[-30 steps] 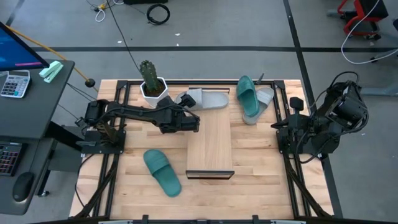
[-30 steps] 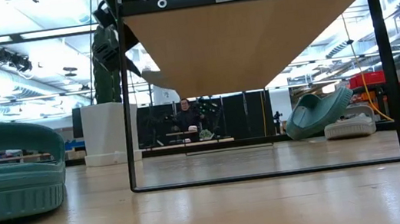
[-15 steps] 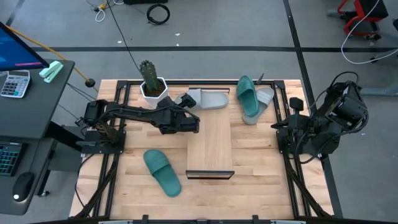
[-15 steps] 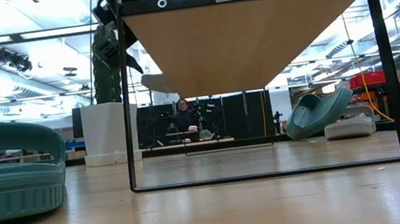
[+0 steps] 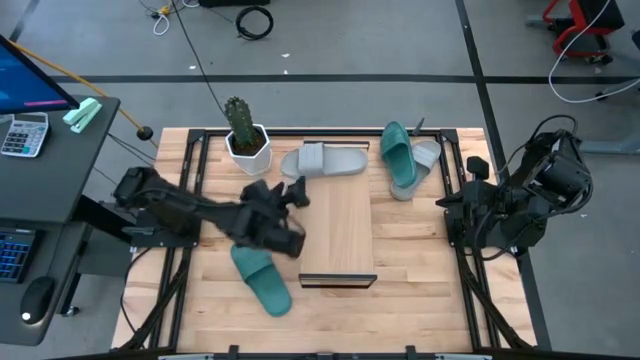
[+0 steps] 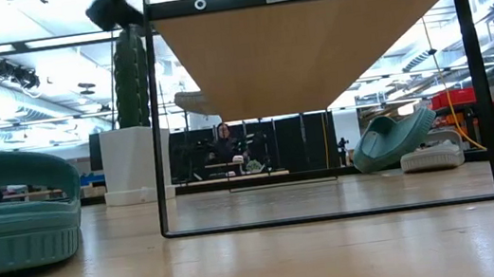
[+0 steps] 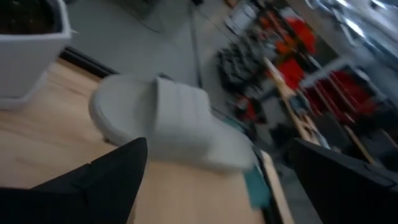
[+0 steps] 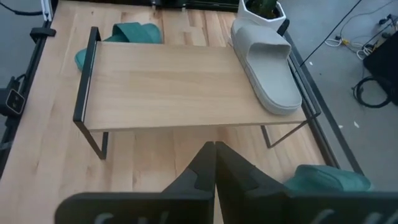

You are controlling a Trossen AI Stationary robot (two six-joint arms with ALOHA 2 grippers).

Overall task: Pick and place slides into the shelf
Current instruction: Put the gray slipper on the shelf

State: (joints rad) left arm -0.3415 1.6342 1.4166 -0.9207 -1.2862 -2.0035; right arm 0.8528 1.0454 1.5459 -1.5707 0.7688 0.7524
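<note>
- The table (image 5: 410, 250) is made of pale wood planks and has black rails on its sides.
- The shelf (image 5: 337, 235) is a long, flat, smooth board of light wood with thin black metal legs at its ends. It stands in the middle of the table.
- The left gripper (image 5: 288, 216) is dark and blurry. It is above the table beside the shelf's left edge. Its two black fingers (image 7: 106, 180) are spread wide and hold nothing.
- The right gripper (image 8: 214, 163) waits at the right side of the table. Its fingers are pressed together and hold nothing.
- One grey slide (image 5: 324, 160) lies across the far end of the shelf. It looks smooth and rubbery, with one wide strap.
- One teal slide (image 5: 260, 276) lies flat on the table, left of the shelf's near end.
- Another teal slide (image 5: 398, 156) leans on the second grey slide (image 5: 424, 160) at the far right of the table.
- A tall green cactus (image 5: 238, 119) stands in a white pot (image 5: 248, 144) near the grey slide.
</note>
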